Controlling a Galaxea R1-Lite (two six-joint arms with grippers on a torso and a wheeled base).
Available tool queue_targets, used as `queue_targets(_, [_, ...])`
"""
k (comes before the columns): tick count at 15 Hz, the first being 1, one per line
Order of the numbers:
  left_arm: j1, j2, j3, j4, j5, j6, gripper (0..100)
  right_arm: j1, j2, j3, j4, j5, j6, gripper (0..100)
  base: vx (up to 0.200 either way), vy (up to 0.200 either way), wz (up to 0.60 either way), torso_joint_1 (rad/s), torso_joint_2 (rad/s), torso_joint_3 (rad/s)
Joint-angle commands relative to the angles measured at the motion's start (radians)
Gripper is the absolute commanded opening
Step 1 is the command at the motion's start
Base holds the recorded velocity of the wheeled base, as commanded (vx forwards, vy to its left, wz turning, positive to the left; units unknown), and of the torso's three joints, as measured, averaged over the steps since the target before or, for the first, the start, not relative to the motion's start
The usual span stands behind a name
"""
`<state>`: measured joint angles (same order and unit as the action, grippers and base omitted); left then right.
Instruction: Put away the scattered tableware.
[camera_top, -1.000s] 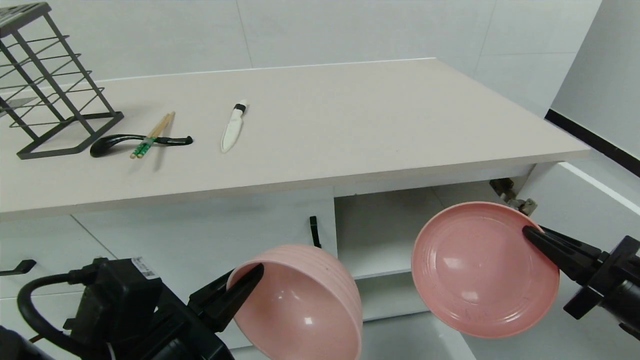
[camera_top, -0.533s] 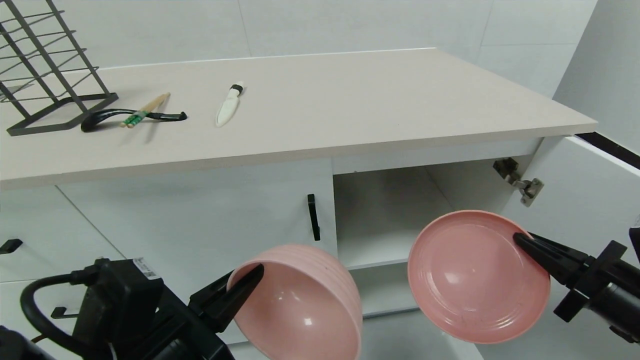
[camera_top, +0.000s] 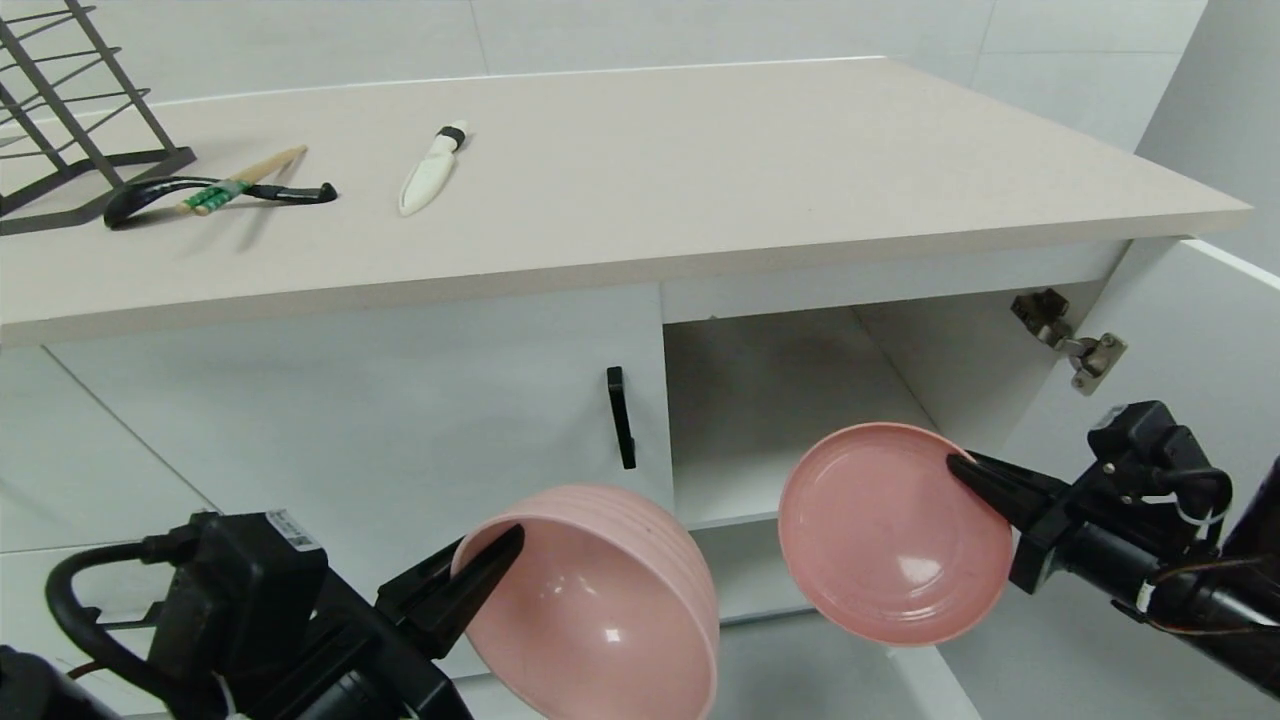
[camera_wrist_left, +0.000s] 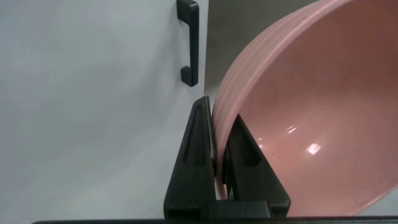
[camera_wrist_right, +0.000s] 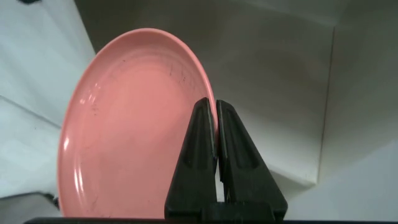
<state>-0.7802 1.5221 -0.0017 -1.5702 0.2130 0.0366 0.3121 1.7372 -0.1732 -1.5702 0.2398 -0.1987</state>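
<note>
Currently mid-stowing — grips pink plate (camera_top: 880, 545) by its rim with right end effector (camera_top: 953, 466) clamped shut, just outside the open cabinet (camera_top: 770, 380); pinches pink bowl (camera_top: 610, 625) likewise with left end effector (camera_top: 512, 537), low before the closed door (camera_top: 400, 400). Next likely calls for easing plate level onto the shelf (camera_top: 735, 490), then releasing.

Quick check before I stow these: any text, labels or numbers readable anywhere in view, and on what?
One white sticker behind the left gripper: print too small to read.
No text on the pink bowl, pink plate or cabinet door.
</note>
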Motion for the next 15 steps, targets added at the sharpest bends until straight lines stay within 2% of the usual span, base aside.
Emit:
queue_targets(1, [0.015,0.000,0.000,-0.001,0.000,0.000,0,0.015,0.077,-0.049,-0.001,0.000,0.001,0,0.000,0.000,0.00,0.000,0.00,0.000])
queue_targets(5, [0.016,-0.002,0.000,-0.001,0.000,0.006,0,0.021,0.151,-0.048,-0.001,0.000,0.013,0,0.000,0.000,0.00,0.000,0.00,0.000])
queue_targets(8, [0.016,0.001,0.000,-0.001,0.002,0.009,0,0.035,0.183,-0.095,-0.001,0.000,0.038,0,0.000,0.000,0.00,0.000,0.00,0.000])
queue_targets(11, [0.015,0.001,0.000,-0.001,0.002,0.006,0,0.035,0.258,-0.144,-0.001,-0.004,0.116,0,0.200,0.000,0.00,0.002,0.00,0.002])
queue_targets(15, [0.015,-0.003,0.000,-0.001,0.002,0.011,0,0.035,0.297,-0.206,-0.001,-0.005,0.168,0,0.000,0.000,0.00,0.000,0.00,0.000])
